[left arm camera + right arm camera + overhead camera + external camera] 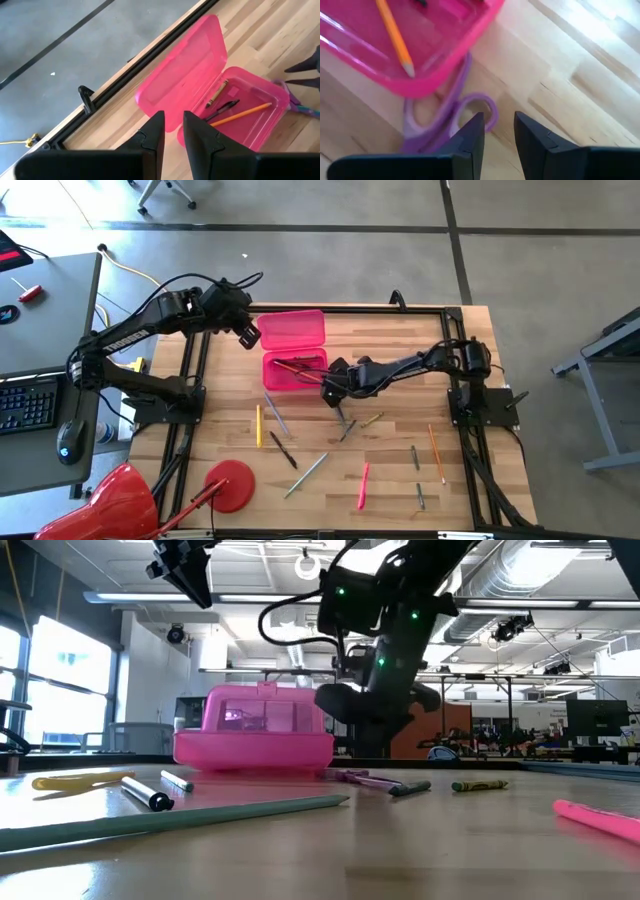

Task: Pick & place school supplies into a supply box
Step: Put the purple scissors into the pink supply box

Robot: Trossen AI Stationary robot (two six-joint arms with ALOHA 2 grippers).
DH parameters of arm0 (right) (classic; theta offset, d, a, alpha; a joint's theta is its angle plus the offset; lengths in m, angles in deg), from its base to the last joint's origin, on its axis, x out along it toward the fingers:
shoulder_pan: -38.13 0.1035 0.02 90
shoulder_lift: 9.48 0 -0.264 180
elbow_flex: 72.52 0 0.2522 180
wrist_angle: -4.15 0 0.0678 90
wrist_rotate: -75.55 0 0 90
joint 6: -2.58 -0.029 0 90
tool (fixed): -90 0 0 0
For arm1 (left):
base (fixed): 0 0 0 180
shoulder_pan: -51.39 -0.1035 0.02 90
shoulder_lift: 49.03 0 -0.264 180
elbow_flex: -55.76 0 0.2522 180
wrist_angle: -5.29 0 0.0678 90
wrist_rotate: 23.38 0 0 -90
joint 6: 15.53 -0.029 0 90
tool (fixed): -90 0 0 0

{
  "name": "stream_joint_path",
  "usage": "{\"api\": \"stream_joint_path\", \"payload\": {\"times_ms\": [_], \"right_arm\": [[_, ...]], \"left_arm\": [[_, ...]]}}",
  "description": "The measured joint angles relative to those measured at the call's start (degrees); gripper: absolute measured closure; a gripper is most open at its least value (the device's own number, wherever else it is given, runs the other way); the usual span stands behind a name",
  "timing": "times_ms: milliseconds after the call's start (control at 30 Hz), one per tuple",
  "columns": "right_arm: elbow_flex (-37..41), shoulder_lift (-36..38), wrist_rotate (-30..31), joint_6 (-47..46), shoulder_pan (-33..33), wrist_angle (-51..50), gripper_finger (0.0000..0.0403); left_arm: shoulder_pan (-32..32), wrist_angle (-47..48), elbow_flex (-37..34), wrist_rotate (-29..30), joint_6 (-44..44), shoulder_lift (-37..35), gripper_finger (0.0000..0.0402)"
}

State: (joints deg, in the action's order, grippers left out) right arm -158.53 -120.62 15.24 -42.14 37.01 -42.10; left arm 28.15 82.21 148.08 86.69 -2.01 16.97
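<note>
The pink supply box (pixel 294 352) lies open, its lid (pixel 182 70) tilted up off the table toward the far edge. Its tray (pixel 250 117) holds an orange pencil (pixel 241 113), a dark pen (pixel 225 107) and a crayon (pixel 218 93). The purple-handled scissors (pixel 451 119) lie flat against the tray's right wall. My right gripper (pixel 329 389) hovers open above their handle loops, clear of the table in the low view (pixel 366 705). My left gripper (pixel 246 335) hangs open in the air by the lid's left edge. More pens and pencils lie scattered toward the near edge.
On the wood nearer me lie a yellow pencil (pixel 258 425), a dark pen (pixel 283 450), a long grey-green pencil (pixel 307 474), a pink marker (pixel 362 485), a crayon (pixel 372 420) and an orange pencil (pixel 436 450). A red disc (pixel 229 484) sits at the near left.
</note>
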Motion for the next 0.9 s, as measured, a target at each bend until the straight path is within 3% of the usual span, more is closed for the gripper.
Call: {"api": "stream_joint_path", "payload": {"times_ms": [900], "right_arm": [[0.0, -3.1, -2.0, -1.8, -1.5, 2.1, 0.0318]], "left_arm": [[0.0, 0.0, 0.0, -0.1, 0.0, 0.0, 0.03]]}}
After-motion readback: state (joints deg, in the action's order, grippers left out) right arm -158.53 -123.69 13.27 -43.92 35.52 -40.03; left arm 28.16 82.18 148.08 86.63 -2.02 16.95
